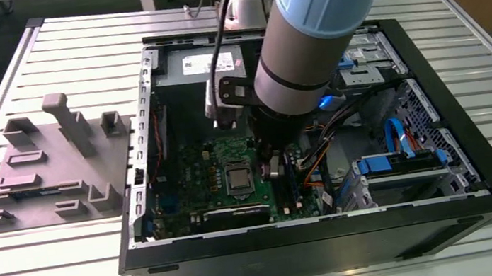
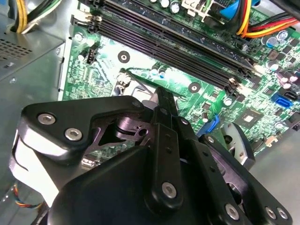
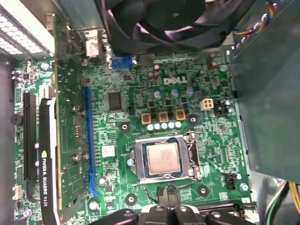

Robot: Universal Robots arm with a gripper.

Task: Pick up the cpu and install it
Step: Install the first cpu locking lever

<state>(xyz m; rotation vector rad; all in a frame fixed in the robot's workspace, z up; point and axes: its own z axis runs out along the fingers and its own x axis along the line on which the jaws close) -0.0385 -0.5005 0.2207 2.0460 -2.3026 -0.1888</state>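
Observation:
The cpu (image 3: 161, 158) is a flat square chip with a shiny silver top. It lies in the socket on the green motherboard (image 3: 140, 93), with a metal frame (image 3: 192, 157) around its edges. In the exterior view the cpu (image 1: 237, 177) sits in the middle of the board inside the open case. My gripper (image 1: 273, 169) hangs over the board just to the exterior view's right of the socket, above the memory slots (image 2: 187, 47). The gripper (image 3: 167, 194) (image 2: 161, 96) looks shut, holds nothing, and stands apart from the chip.
The black computer case (image 1: 447, 218) lies open on a slatted metal table (image 1: 73, 275). A fan (image 3: 164, 23), a graphics card (image 3: 47, 154), a grey power supply (image 1: 207, 61), coloured cables (image 2: 253, 23) and blue drive bays (image 1: 402, 160) crowd the inside. A grey fixture plate (image 1: 51, 178) lies at the exterior view's left.

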